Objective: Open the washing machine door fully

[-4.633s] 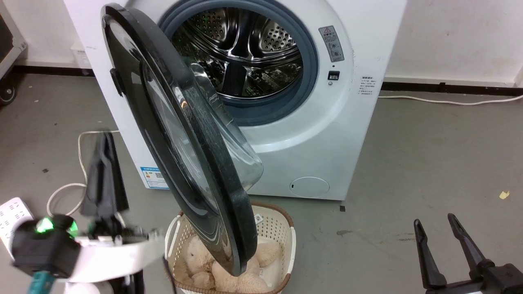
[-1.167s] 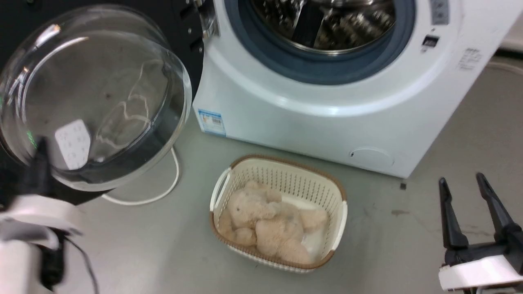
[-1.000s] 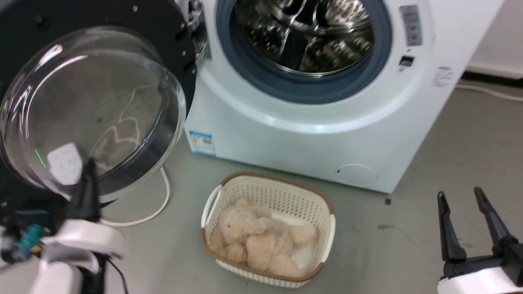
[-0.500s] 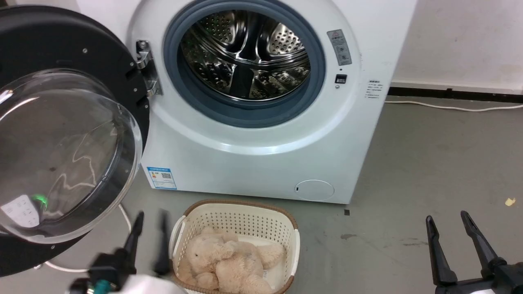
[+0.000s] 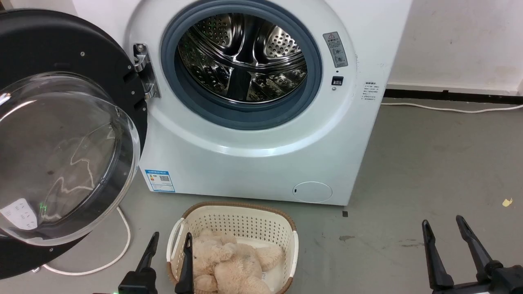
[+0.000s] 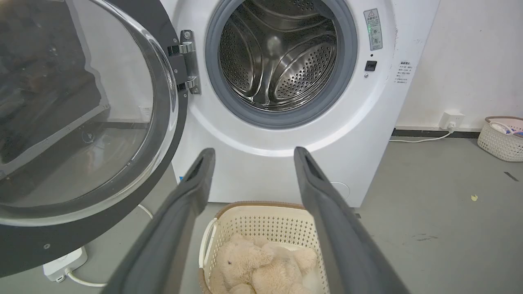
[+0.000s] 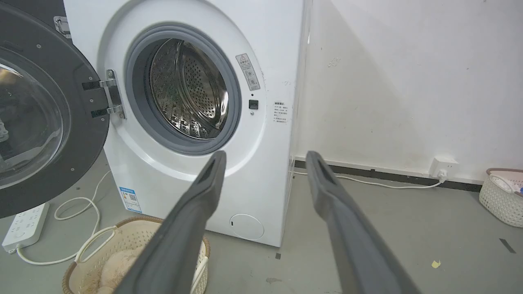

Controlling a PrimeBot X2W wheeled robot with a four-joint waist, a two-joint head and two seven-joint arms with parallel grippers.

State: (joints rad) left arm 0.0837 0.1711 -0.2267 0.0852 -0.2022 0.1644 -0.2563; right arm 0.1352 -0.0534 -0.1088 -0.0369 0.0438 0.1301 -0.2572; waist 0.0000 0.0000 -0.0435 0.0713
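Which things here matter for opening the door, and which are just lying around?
Job: washing machine door, swung wide open; its hinge; the white machine; left gripper and right gripper, both open and empty.
Lying about: basket with plush toy, floor cable, power strip, second basket by the wall, yellow scrap.

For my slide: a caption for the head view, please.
Washing machine door stands open, drum exposed; left gripper and right gripper open; plush toy in basket.

**Door wide open**

I see the washing machine door (image 5: 65, 139) standing wide open. It hangs from its hinge (image 5: 143, 73) at the left edge of the white machine (image 5: 253, 163), with its black inner frame and bulging clear glass bowl facing me, fully clear of the drum opening (image 5: 241, 57).
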